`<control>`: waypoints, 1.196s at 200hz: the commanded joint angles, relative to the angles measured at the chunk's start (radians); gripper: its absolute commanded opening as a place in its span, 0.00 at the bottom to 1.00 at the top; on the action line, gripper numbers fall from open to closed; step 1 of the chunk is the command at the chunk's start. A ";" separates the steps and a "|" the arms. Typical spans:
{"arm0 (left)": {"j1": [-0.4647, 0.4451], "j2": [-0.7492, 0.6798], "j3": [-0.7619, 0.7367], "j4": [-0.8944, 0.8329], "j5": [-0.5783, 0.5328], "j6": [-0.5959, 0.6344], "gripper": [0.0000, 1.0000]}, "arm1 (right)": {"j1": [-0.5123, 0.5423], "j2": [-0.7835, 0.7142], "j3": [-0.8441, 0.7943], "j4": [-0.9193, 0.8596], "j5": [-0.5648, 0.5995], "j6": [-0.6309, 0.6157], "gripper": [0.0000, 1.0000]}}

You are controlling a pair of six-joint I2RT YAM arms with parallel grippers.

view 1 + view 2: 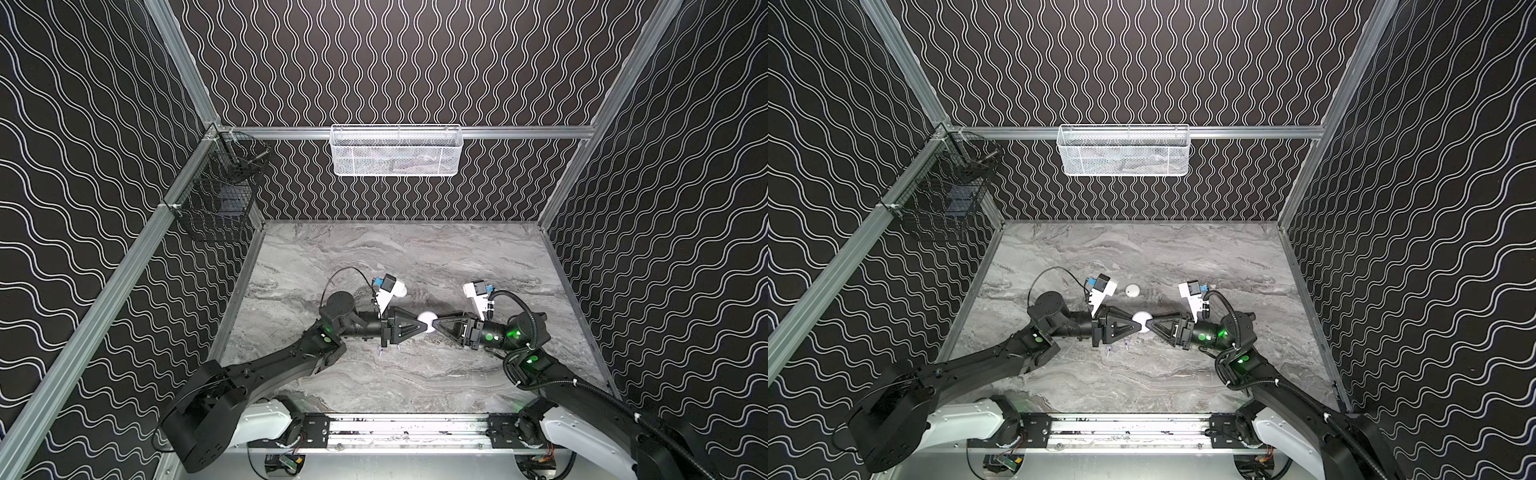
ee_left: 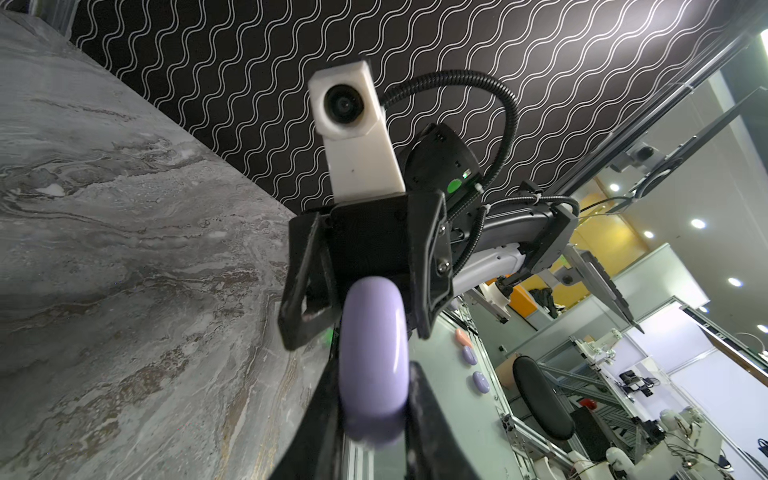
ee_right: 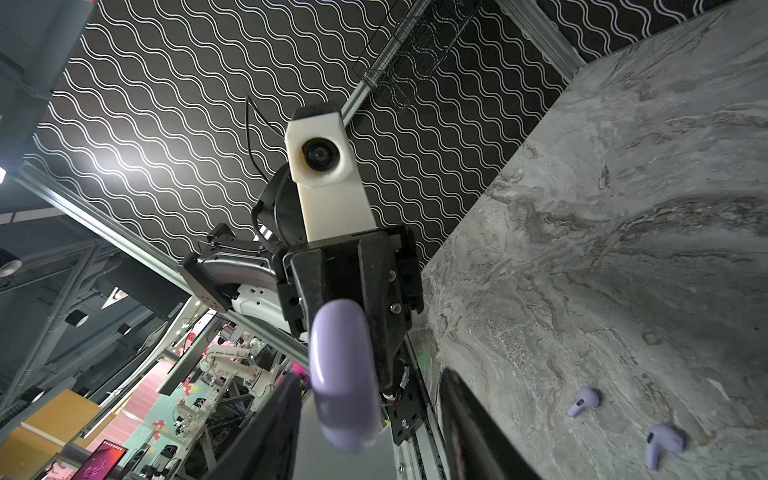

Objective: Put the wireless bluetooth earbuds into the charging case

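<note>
lavender case (image 2: 372, 365) closest, looks closed, held edge-on above desk (image 2: 124, 249): left jaws pinch its flat faces, presenting rim to partner. right jaws spread either side of that rim, not yet gripping, likely lining up to open lid. two lavender earbuds (image 3: 582, 402) lie loose on desk nearby, waiting outside. white case (image 1: 1132, 290) sits farther back, untouched.

Lavender case (image 2: 372, 365) is hanging in mid-air, lying flat with a round face up. It's being pinched in the left hand (image 1: 423, 327), while the right hand (image 1: 436, 323) is sitting spread around its opposite edge. A lavender earbud (image 3: 582, 402) and a second lavender earbud (image 3: 663, 444) are lying on the table (image 1: 415, 257) just below the left hand, close together. A white case (image 1: 1132, 290) is resting beyond the left hand.
</note>
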 commanded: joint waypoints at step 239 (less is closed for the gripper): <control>-0.064 -0.032 -0.224 -0.076 -0.332 0.542 0.05 | 0.040 0.040 0.233 -0.829 0.325 -0.343 0.58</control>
